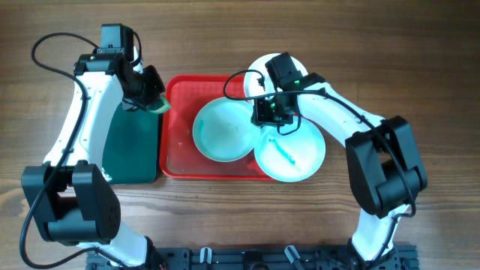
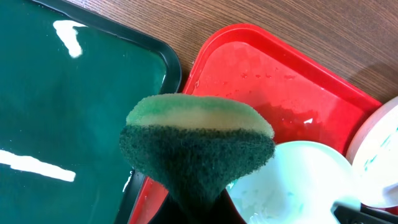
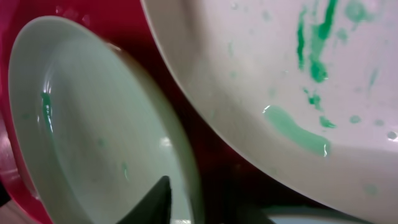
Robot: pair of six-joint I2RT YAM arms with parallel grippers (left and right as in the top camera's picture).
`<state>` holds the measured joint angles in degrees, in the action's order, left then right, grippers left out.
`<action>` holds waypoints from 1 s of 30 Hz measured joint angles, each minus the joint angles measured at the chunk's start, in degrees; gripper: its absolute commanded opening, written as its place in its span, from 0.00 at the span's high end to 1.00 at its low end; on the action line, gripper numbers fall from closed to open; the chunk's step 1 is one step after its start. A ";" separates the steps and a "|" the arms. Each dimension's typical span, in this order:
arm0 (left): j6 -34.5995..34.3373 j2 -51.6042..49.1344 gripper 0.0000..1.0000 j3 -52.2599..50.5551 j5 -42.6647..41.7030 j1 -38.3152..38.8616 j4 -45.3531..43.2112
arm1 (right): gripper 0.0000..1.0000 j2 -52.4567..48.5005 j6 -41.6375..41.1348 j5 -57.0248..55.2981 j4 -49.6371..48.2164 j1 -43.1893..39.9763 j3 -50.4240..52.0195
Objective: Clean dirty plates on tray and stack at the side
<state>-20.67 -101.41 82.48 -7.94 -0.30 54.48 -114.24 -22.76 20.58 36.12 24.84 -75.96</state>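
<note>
The red tray [image 1: 176,161] holds a white plate [image 1: 223,133] in its middle. A second plate [image 1: 296,161] with a teal streak overlaps the tray's right edge. A third plate [image 1: 264,66] lies behind my right gripper [image 1: 270,112]. That gripper is closing on the middle plate's right rim: in the right wrist view one finger of the gripper [image 3: 199,208] lies inside that plate [image 3: 93,124], beside a streaked plate [image 3: 280,74]. My left gripper [image 1: 150,96] is shut on a green-and-yellow sponge [image 2: 196,155] above the tray's left edge [image 2: 261,81]; its fingers are hidden by the sponge.
A dark green tray [image 1: 131,142] lies left of the red tray and also shows in the left wrist view [image 2: 62,112]. The wooden table [image 1: 420,67] surrounds both. Cables loop near each arm.
</note>
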 measured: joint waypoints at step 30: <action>-0.02 0.00 0.96 0.00 0.02 0.00 0.00 | 0.73 -0.04 -6.45 -14.60 -3.45 10.16 0.00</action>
<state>-20.69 -101.41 82.48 -7.92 -0.30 54.48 -114.28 -29.21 5.98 32.67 35.00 -75.96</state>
